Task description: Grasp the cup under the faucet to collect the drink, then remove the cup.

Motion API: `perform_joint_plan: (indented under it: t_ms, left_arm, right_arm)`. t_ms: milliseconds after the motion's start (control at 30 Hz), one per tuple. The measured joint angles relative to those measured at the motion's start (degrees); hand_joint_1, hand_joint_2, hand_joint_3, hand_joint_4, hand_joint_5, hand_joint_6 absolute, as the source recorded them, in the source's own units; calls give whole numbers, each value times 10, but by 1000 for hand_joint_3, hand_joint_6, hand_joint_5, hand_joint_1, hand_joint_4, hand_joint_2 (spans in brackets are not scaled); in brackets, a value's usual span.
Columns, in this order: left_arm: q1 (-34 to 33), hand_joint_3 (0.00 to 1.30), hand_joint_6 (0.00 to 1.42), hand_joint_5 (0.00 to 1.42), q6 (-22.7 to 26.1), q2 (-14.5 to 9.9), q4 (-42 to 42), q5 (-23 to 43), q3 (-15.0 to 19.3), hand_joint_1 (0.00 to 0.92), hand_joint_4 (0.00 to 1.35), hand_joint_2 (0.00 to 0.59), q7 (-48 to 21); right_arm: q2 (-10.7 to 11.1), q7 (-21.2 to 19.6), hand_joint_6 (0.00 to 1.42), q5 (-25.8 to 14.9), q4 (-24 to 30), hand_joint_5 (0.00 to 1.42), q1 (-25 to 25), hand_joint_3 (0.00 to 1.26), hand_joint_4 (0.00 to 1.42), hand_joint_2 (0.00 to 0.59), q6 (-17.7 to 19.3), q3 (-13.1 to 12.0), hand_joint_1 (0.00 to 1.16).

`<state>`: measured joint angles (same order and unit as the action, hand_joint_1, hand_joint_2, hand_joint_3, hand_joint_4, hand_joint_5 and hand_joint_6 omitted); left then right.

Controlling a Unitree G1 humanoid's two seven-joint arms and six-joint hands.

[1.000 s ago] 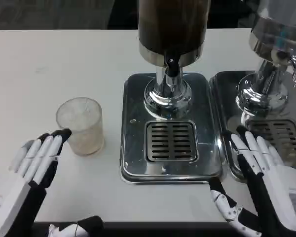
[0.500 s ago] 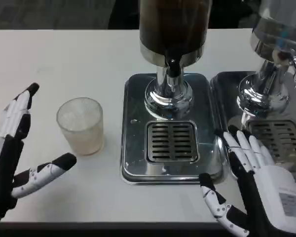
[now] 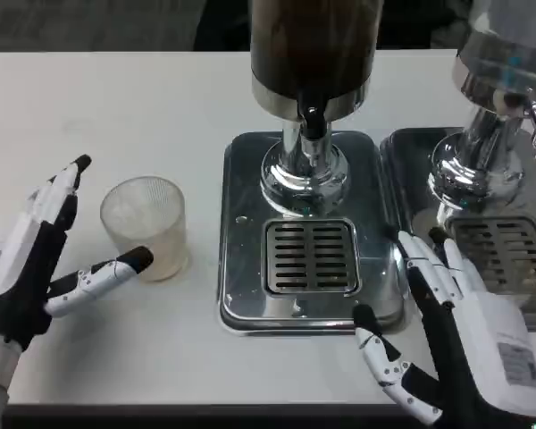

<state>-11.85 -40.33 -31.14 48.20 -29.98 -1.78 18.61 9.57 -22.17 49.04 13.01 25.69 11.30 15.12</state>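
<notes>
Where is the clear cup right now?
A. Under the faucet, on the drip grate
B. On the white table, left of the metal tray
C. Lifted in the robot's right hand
B: the cup stands on the table, left of the tray.

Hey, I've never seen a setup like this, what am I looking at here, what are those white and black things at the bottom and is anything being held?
This is one picture from a camera on a humanoid robot's head or chest, looking down at a white table. The white and black things are its two hands. The left hand is spread open just left of a clear ribbed cup, with only its thumb reaching in front of it; I cannot tell whether the thumb touches it yet. The right hand is open at the edge of a shiny metal drip tray and holds nothing. On that tray stands a drink dispenser filled with dark liquid, with a black faucet above a slotted grate. A second dispenser stands to the right. The cup is left of the tray, not under the faucet.
</notes>
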Motion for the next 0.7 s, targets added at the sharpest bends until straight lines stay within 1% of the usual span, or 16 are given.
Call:
perform_joint_plan:
  t_ms: [167,400,533,700]
  left_arm:
    - [-40,0,45,2,-17,-5,66,-2,-27,119,0,0,20]
    - [-78,0,75,35,-45,-5,130,-1,-54,140,0,3,25]
    - [-97,0,92,63,-55,-5,153,0,-62,154,0,9,24]
    - [-115,0,110,91,-56,-4,174,2,-66,172,0,15,22]
  right_arm:
    - [0,0,32,0,-2,1,-2,133,120,441,0,8,344]
    - [1,0,44,-9,-4,4,-8,146,140,443,0,10,338]
    - [2,0,56,-12,-8,12,-11,146,148,439,0,11,344]
    - [4,0,73,-20,-12,15,-18,155,160,438,0,11,349]
